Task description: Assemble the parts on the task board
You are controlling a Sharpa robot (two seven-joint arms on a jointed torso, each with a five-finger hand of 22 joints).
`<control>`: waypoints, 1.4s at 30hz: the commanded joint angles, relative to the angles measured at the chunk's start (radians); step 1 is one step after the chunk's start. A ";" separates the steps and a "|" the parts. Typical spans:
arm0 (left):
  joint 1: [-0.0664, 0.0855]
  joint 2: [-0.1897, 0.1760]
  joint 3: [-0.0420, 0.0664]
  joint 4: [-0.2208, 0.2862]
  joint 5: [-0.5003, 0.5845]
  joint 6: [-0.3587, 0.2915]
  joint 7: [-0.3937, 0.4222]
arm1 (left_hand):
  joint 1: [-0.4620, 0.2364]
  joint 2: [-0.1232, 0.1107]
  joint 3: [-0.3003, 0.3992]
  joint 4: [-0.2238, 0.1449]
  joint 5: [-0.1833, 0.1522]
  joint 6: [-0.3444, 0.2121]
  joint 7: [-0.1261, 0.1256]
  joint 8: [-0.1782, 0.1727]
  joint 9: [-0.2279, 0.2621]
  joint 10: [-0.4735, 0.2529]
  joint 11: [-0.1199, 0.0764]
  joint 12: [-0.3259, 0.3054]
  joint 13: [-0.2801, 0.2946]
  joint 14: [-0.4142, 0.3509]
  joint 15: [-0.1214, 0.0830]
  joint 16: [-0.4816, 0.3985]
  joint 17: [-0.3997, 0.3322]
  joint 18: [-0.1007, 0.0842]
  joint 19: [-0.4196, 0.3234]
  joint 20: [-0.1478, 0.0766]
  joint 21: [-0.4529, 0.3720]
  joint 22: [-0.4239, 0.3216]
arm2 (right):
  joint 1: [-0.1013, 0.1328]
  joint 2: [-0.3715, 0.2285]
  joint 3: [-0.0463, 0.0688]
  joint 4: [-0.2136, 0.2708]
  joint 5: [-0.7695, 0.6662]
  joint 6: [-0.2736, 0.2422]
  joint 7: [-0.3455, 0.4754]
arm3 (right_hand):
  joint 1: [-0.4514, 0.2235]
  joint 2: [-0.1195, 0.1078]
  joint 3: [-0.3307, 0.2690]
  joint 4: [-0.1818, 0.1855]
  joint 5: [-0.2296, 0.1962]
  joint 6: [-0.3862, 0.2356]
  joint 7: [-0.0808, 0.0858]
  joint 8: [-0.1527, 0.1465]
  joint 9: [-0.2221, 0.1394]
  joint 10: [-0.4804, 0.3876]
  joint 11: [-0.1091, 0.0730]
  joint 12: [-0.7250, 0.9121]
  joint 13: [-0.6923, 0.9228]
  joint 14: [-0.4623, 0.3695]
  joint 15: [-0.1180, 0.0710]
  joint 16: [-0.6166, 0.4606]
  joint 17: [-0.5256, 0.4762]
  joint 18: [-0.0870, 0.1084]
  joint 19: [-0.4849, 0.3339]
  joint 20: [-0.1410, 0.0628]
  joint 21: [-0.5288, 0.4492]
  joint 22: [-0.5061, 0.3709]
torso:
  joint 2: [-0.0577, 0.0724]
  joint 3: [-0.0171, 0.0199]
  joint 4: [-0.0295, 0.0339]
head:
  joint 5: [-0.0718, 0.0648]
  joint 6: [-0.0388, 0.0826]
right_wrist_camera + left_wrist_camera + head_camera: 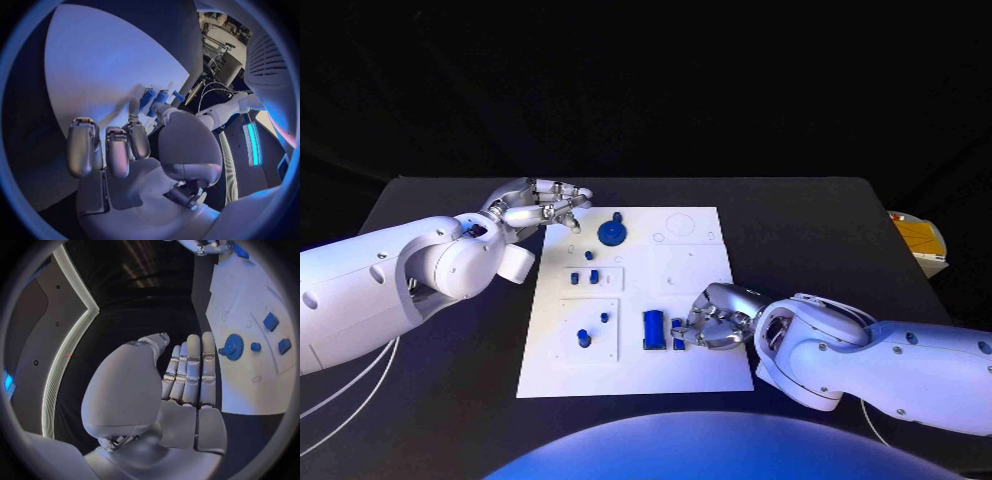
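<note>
Left hand [538, 208] hung raised and empty at the board's [704, 375] 10 o'clock corner; right hand [718, 316] pinched a small blue piece [678, 334] around 5 o'clock, beside the blue bar [653, 329]

White arms, silver many-fingered hands

The left arm [387, 280] and right arm [877, 355] wear smooth, rounded white shells with small dark screw dots; thin pale cables trail beneath the left arm. Each robot hand, left [538, 208] and right [718, 318], is segmented silver metal with glossy finger pads [81, 150].

Black table [805, 230], white task board [689, 375] lying flat on it between left hand [538, 208] and right hand [715, 317]
</note>
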 commanded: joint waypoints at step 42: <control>-0.005 0.002 0.000 -0.001 0.004 0.016 0.002 | -0.006 0.009 -0.006 0.003 -0.003 -0.009 0.001 -0.004 0.002 -0.008 -0.001 0.006 -0.002 0.001 0.008 -0.003 0.002 0.014 0.008 -0.002 -0.006 -0.003 | -0.016 -0.001 0.000 -0.042 -0.095 0.035 0.045 | 0.117 0.019 -0.107 0.005 -0.097 -0.003 0.002 0.001 -0.015 0.026 -0.005 0.005 0.120 0.100 -0.006 0.008 0.250 -0.020 0.045 -0.007 0.011 0.208 | 0.001 0.0016 0.0023 | 0.002 0.000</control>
